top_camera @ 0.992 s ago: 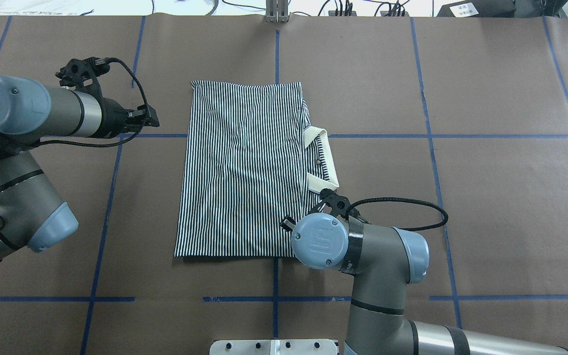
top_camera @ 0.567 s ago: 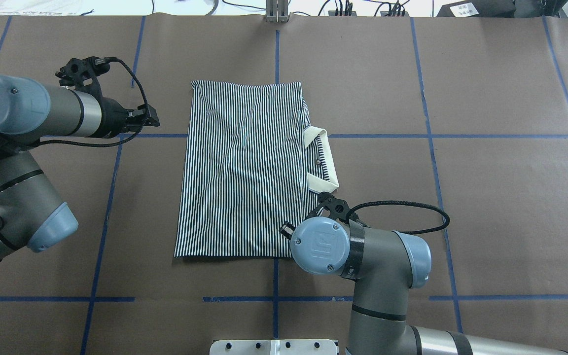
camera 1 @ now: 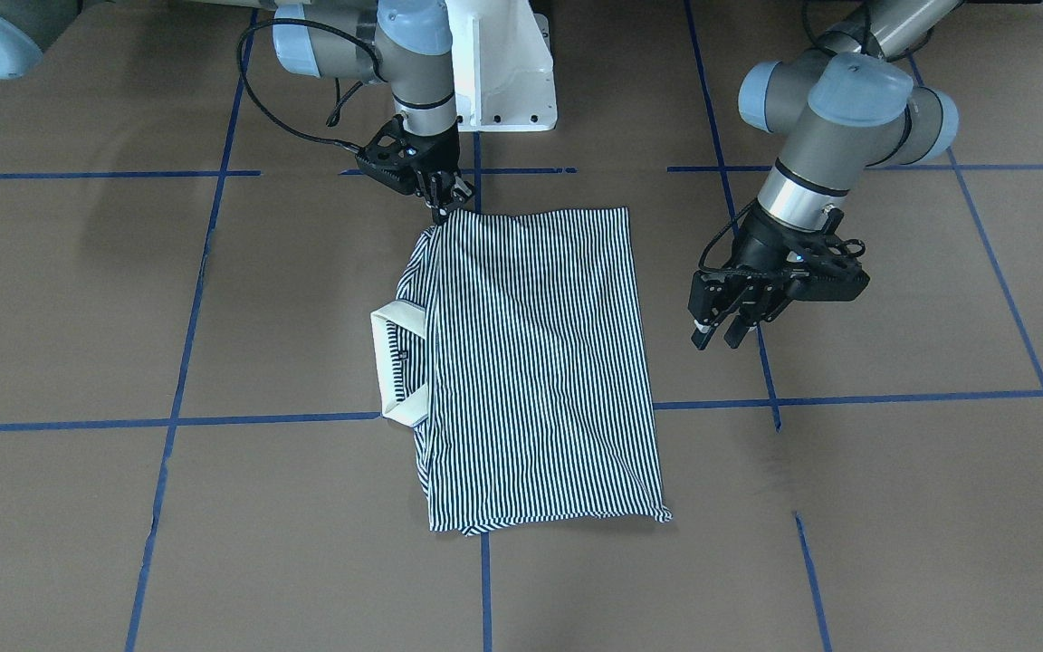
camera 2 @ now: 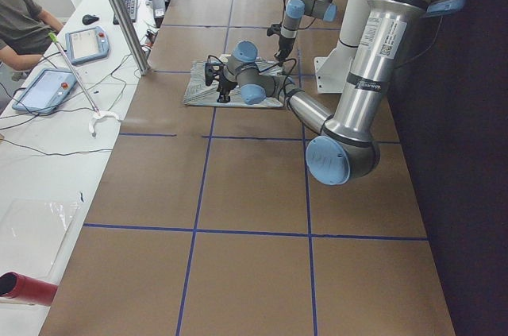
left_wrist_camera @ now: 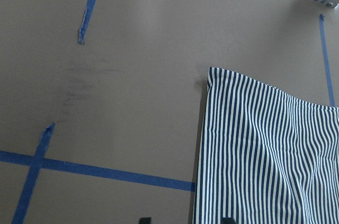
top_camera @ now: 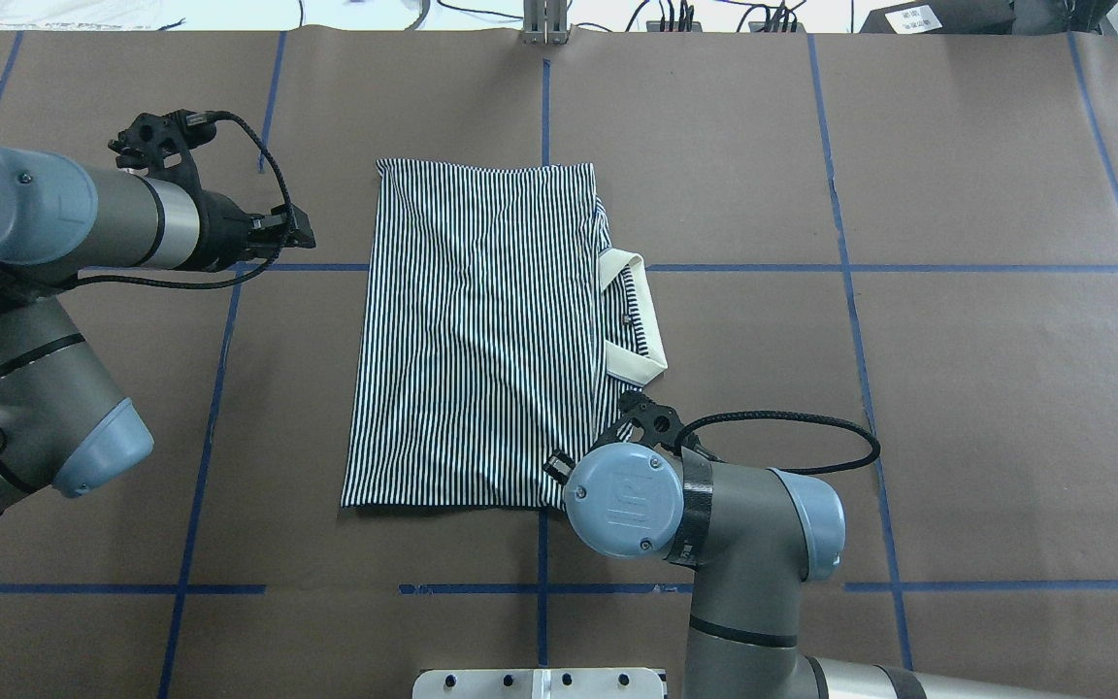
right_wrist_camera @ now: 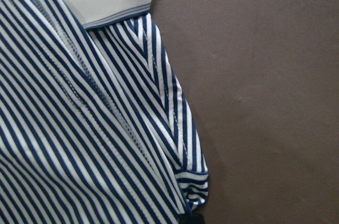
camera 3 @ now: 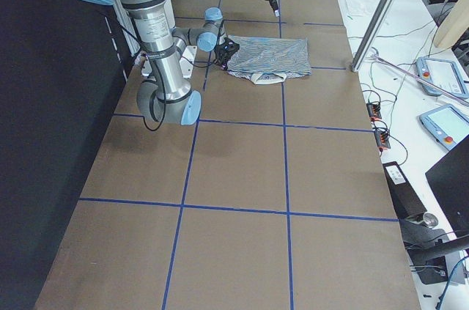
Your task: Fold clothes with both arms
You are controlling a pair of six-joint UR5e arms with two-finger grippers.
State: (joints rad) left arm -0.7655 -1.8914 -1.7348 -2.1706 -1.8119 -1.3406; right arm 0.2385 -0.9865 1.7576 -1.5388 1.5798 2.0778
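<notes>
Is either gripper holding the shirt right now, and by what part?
The right gripper appears to pinch the shirt at its corner nearest the robot, collar side. The left gripper is open, holding nothing.

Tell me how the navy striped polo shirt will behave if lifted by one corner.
Probably floppy: the navy striped polo shirt lies wrinkled, folded flat. Lifted by the right gripper, it would likely drape and unfold. Looks thin, so probably light.

One striped polo shirt (camera 1: 531,362), two robot arms (camera 1: 811,136) (camera 1: 413,54), two pincers (camera 1: 714,340) (camera 1: 442,206), one pedestal (camera 1: 499,63).
</notes>
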